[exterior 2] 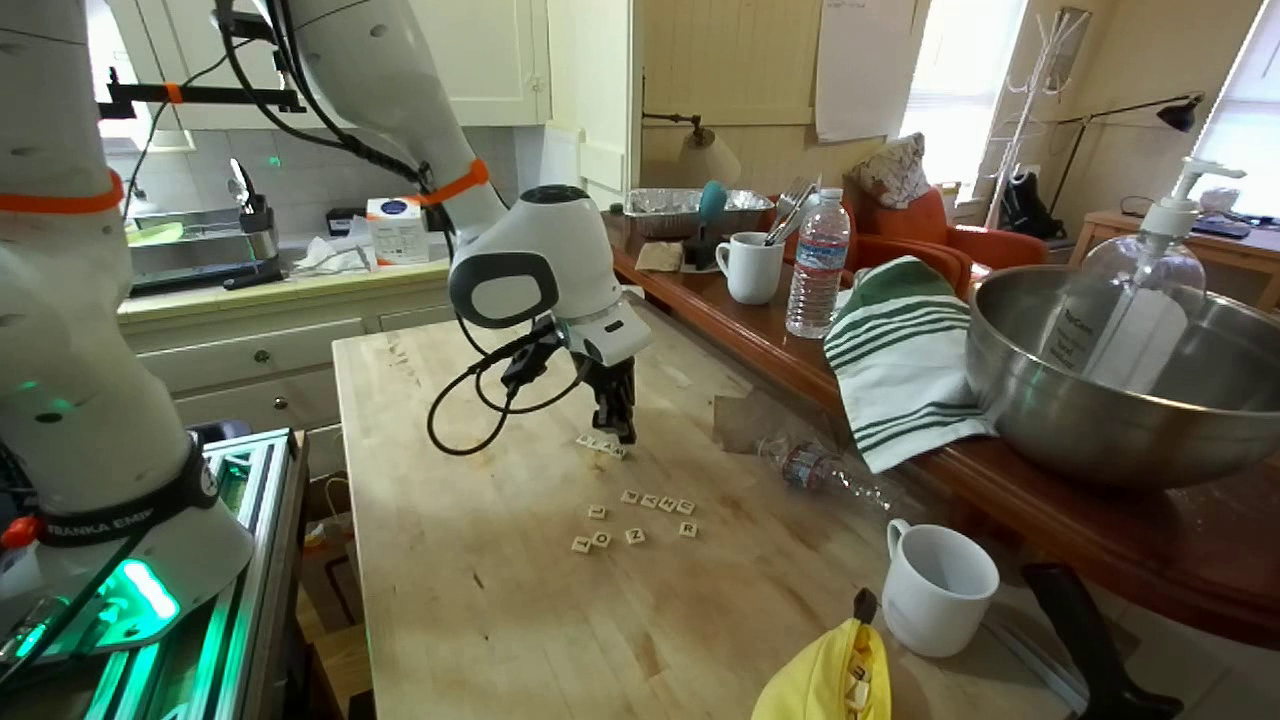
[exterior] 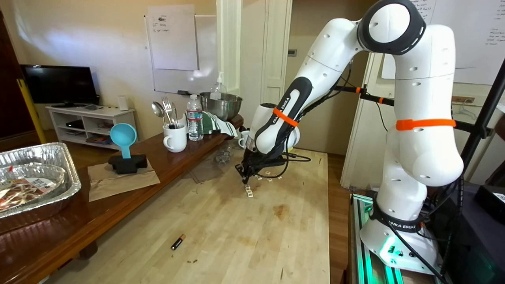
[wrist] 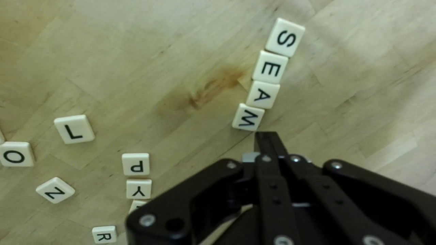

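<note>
Well, loose tiles [wrist: 74, 129] and a bottle [exterior 2: 806, 466] lie near the pincer [wrist: 269, 136], closed tight beside a tile row [wrist: 267, 77].

From opposite ends, my exterior views face along the worktop [exterior: 236, 221], sharing the robot arm [exterior: 424, 94] at middle distance; my wrist view looks down, close over letter tiles [wrist: 269, 68], claw [wrist: 270, 137] at five o'clock.

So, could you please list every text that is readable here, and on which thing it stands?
"SEAM": row of four tiles
"L": L tile
"O": O tile
"P": P tile
"Y": Y tile
"R": R tile
"Z" or "N", uncertain: diagonal tile
"FRA... EMIKA": forearm, middle covered by orange strap
"ANKA EMIK": base collar, ends unclear
Too small or blurred: remaining tiles, battery, wall sheets, water bottle, pump bottle, carton
</note>
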Robot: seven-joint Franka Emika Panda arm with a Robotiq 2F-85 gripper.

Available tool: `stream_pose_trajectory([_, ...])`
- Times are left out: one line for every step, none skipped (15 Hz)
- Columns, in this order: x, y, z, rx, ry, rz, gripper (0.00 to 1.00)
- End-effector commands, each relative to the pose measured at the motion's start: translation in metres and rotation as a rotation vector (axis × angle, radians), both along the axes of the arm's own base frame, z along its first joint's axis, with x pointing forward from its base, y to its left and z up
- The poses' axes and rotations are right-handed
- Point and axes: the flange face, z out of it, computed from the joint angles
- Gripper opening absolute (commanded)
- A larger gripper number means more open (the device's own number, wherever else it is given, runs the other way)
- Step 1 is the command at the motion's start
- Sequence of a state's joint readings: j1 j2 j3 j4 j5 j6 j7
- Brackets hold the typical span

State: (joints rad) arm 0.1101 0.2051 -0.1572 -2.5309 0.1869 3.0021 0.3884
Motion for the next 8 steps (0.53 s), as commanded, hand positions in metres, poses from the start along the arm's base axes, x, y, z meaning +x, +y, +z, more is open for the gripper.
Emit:
stream_pose_trajectory([-0.007,0.006,0.01,0.007,0.0,0.011,0.0])
stream_pose_trajectory([-0.008,0.007,0.012,0.011,0.002,0.015,0.0])
stream_pose_trajectory([-0.008,0.008,0.015,0.012,-0.001,0.023,0.0])
stream_pose_trajectory([-0.009,0.01,0.018,0.013,-0.004,0.029,0.0])
stream_pose_trajectory([-0.01,0.012,0.021,0.018,-0.003,0.044,0.0])
stream_pose_trajectory([-0.01,0.015,0.025,0.022,0.0,0.065,0.0])
stream_pose_trajectory([-0.012,0.02,0.031,0.026,0.006,0.095,0.0])
stream_pose_trajectory([-0.013,0.023,0.035,0.032,0.015,0.12,0.0])
